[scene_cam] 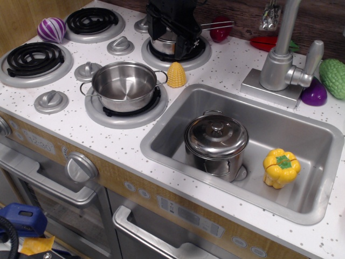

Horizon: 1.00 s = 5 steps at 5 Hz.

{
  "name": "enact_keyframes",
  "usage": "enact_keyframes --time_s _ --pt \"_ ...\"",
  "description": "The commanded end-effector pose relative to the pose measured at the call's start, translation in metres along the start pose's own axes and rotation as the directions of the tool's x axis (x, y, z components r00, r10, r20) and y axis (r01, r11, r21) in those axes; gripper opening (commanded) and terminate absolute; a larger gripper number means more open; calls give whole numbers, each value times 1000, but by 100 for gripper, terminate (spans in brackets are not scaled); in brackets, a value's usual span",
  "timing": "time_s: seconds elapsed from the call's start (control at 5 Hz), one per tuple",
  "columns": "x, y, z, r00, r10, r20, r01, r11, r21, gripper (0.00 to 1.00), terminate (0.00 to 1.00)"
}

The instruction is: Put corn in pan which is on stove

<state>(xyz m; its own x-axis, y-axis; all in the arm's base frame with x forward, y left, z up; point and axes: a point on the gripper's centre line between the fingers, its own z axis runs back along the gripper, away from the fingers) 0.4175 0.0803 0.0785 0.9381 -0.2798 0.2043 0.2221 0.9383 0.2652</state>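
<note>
The corn (176,74) is a small yellow bumpy cone standing on the white speckled stove (64,116), just right of the pan and beside the sink's back left corner. The pan (125,85) is a shiny round steel pot with two loop handles; it sits empty on the front right burner. My black gripper (172,33) hangs at the back over the rear right burner, above and behind the corn. Its fingers look spread apart and hold nothing.
A long-handled steel saucepan (164,44) sits on the rear right burner under the gripper. The sink (161,141) holds a lidded stockpot (215,143) and a yellow pepper (281,167). A faucet (280,59) stands behind it. Toy vegetables line the back wall (51,28) (220,31) (314,94).
</note>
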Motion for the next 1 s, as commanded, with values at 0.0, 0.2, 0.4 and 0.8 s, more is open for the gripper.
enact_keyframes --time_s 0.0,0.2,0.4,0.8 --pt "0 0 0 1000 0 0 0 1000 0 100 0" --pt "7 0 -9 1000 -9 18 9 1000 -24 100 0" --pt "12 -3 -20 999 -11 41 13 998 -59 100 0" --pt "12 -10 -42 999 -2 53 9 993 -121 100 0"
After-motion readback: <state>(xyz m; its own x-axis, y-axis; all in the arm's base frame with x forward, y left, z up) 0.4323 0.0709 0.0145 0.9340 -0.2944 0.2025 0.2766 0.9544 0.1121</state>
